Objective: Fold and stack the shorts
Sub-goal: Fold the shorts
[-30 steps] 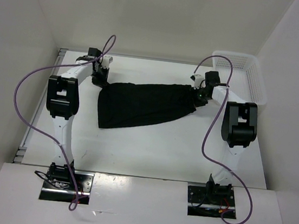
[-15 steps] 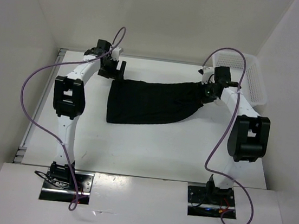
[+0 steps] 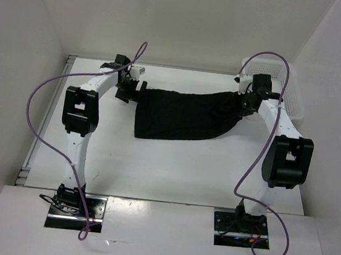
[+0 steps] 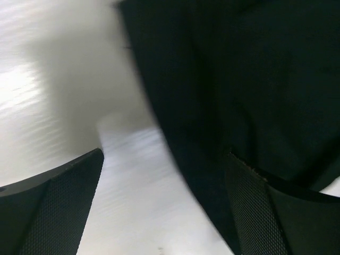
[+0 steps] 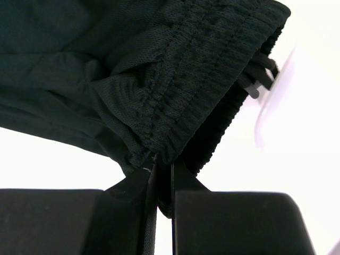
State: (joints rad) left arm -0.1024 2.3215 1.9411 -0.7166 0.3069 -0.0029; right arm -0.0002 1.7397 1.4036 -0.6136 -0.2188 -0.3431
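The black shorts [image 3: 184, 115] lie spread across the far half of the white table. My left gripper [image 3: 131, 90] hovers at their left end, jaws wide open; in the left wrist view the dark cloth [image 4: 239, 79] passes under the right finger and nothing is held. On the right, my right gripper [image 3: 246, 104] is shut on the ribbed waistband [image 5: 180, 111], pinching a fold between its fingers [image 5: 162, 172]. A loop of drawstring [image 5: 260, 74] pokes out beside the waistband.
A white mesh basket [image 3: 284, 85] sits at the far right corner, just behind the right arm. Purple cables [image 3: 36, 105] arc above both arms. White walls close in the table on three sides.
The left gripper let go of the shorts' left end and opened wide. The right gripper dragged the shorts to the right and toward the back, and the left arm followed them.
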